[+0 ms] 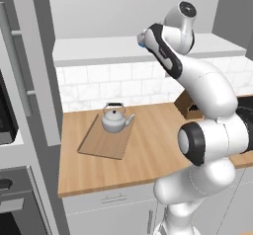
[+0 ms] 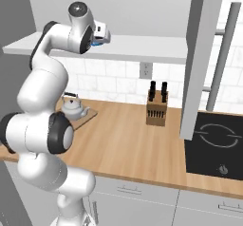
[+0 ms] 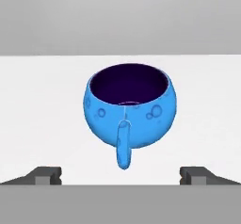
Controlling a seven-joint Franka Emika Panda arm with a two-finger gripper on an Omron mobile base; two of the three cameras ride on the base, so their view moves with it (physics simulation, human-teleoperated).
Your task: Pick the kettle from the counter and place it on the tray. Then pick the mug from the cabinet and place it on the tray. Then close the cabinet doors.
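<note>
Squat silver-grey metal kettle (image 1: pixel 116 119) already sits on the flat wooden tray (image 1: pixel 105 142), gripper (image 3: pixel 120 176) spread wide before the rounded blue mug (image 3: pixel 131 106) (doors still to do).

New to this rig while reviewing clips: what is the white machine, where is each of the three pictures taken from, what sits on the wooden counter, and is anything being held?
The white machine is a robot arm in a rendered kitchen. Two pictures come from cameras on its base, behind it to the left and right. The third looks along its hand. On the counter a kettle stands on a wooden tray. A knife block stands further along, and a black cooktop is set into the top. The hand view shows the gripper open and holding nothing, with a blue mug upright on a white shelf ahead of it, handle toward the camera.
</note>
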